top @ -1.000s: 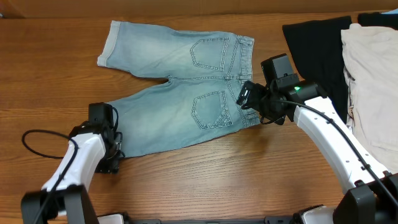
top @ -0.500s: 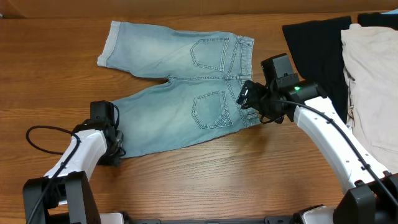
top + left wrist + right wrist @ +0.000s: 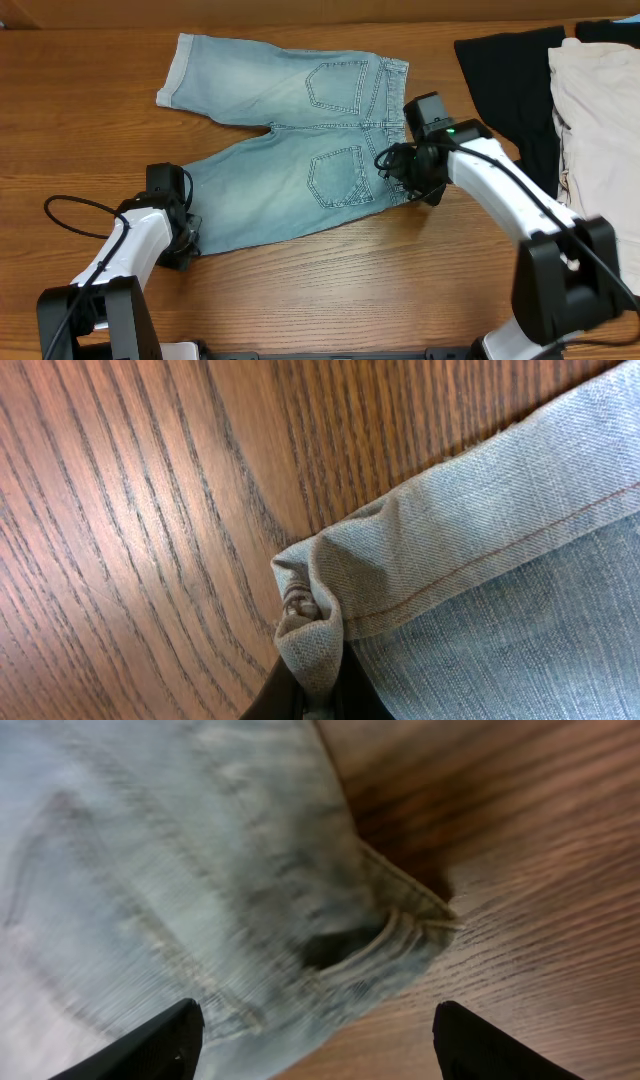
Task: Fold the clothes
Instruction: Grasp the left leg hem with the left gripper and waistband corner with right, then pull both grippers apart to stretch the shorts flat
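Pale blue denim shorts lie flat on the wooden table, back pockets up, legs pointing left. My left gripper sits at the near leg's hem corner. In the left wrist view it is shut on a bunched fold of that hem. My right gripper hovers at the near end of the waistband. Seen from the right wrist, it is open, its dark fingertips spread over the waistband corner, which is blurred.
A black garment and a cream-white garment lie piled at the right end of the table. The left arm's cable loops over the wood at the left. Bare wood runs along the front.
My left gripper has shut on the hem corner. The right arm has lowered its gripper toward the waistband, and its jaws have narrowed a little.
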{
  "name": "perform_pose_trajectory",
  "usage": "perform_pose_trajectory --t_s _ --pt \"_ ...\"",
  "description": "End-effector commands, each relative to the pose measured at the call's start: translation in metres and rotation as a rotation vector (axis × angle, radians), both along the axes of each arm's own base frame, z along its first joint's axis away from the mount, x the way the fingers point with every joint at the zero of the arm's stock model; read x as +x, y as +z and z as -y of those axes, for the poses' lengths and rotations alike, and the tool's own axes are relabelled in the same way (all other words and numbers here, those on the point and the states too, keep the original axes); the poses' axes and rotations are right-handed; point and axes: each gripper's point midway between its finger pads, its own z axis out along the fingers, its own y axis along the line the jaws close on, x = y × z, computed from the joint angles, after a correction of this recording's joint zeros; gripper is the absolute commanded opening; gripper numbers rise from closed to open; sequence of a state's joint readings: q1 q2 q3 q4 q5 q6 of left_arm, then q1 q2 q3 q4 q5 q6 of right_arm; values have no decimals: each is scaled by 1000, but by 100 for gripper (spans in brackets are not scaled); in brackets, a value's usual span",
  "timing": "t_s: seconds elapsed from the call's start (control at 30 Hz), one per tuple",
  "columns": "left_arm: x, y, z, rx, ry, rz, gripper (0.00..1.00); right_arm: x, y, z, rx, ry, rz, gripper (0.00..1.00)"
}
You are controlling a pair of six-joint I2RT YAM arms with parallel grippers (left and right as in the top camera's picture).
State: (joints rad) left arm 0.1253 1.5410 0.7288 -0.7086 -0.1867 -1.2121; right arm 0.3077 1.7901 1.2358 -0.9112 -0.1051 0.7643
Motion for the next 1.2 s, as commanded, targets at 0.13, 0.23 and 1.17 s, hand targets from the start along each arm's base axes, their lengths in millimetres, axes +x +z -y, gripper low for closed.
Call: perform_pose_trajectory --t_s 0.13,0.23,1.17 --pt "-9 -4 1 -9 -25 -38 4 -1 -21 16 -69 -339 -70 78" --pt "-11 -4 1 -10 -25 -47 4 -2 -23 19 -83 -347 -70 78" --pt "0 77 -12 42 -143 -140 4 -29 -1 57 -120 -166 -77 4"
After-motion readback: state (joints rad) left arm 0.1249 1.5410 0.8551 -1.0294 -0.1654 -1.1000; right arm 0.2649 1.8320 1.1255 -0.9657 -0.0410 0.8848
